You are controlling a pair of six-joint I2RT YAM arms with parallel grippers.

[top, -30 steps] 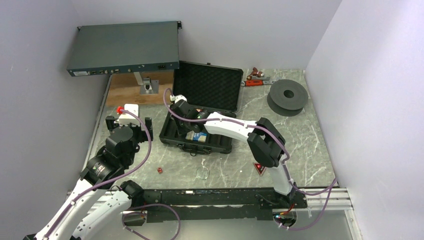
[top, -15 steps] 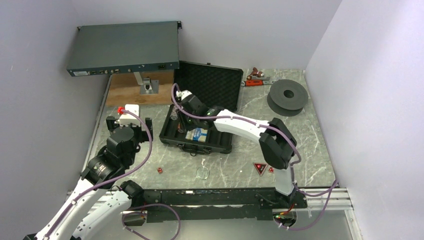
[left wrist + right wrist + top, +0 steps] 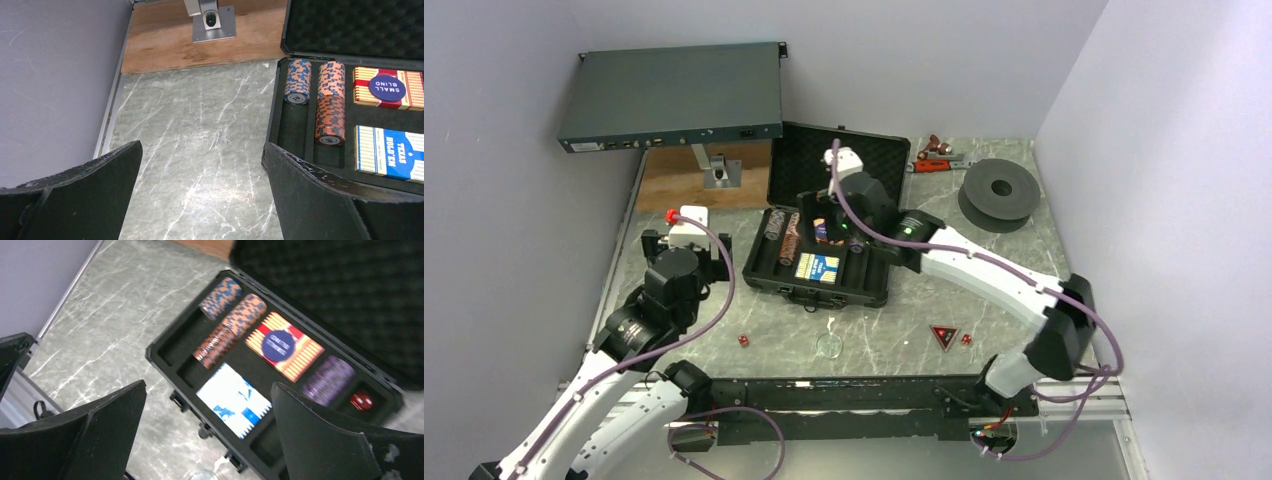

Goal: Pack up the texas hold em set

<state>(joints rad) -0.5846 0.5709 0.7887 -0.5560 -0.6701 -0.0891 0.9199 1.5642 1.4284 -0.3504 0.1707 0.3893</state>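
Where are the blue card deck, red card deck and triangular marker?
blue card deck (image 3: 390,152), left wrist view, top face
red card deck (image 3: 361,87), left wrist view, striped end
triangular marker (image 3: 943,337), top external view, centre

Open case (image 3: 819,288) blocks the counter (image 3: 1044,270) middle; spool (image 3: 997,193) holds the far right corner, rack unit (image 3: 674,95) overhangs the far left; left edge lies bare.

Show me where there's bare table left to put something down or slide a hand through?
Widest free patch: the marble left of the case, bordered by the wooden board behind, under the left arm. Another lies between the spool and the triangular marker, though the right arm crosses above. The near strip is crowded with dice and the marker.
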